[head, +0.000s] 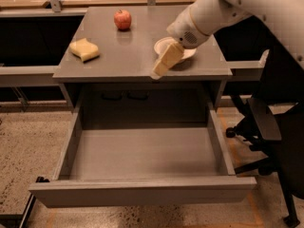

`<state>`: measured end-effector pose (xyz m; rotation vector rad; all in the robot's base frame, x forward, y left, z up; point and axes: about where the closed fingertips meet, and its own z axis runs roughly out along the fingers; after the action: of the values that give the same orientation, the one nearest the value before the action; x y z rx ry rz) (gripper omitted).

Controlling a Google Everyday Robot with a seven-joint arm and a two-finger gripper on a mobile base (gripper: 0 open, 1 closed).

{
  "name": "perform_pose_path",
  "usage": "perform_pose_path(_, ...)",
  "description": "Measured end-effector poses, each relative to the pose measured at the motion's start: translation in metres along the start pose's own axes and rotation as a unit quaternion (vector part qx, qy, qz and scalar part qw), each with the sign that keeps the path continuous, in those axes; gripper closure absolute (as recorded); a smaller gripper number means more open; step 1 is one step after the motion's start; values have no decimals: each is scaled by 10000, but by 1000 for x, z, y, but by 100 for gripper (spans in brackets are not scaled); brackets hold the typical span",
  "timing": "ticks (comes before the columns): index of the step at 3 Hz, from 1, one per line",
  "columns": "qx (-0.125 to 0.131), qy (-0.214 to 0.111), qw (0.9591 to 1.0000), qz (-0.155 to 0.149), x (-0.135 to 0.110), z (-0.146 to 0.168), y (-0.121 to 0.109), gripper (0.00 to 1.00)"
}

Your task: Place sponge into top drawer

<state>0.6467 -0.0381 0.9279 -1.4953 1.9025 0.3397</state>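
The arm (pixel 247 4) is thick, rounded and white, with a tan ring (pixel 194 20) near its end. Its cream-yellow gripper (pixel 157 71) sits above the table (pixel 118 56) at the front edge
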Motion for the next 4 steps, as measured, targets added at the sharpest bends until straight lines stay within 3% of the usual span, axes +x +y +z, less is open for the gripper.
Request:
perform_pose_path(2,-79,-384,9990,-208,-56,90,-26,0)
perform_pose_path(3,-254,-672,9974,-53,-82,133,-39,0)
perform_pose_path(4,-248,-734,9970,-35,-85,137,-44,0)
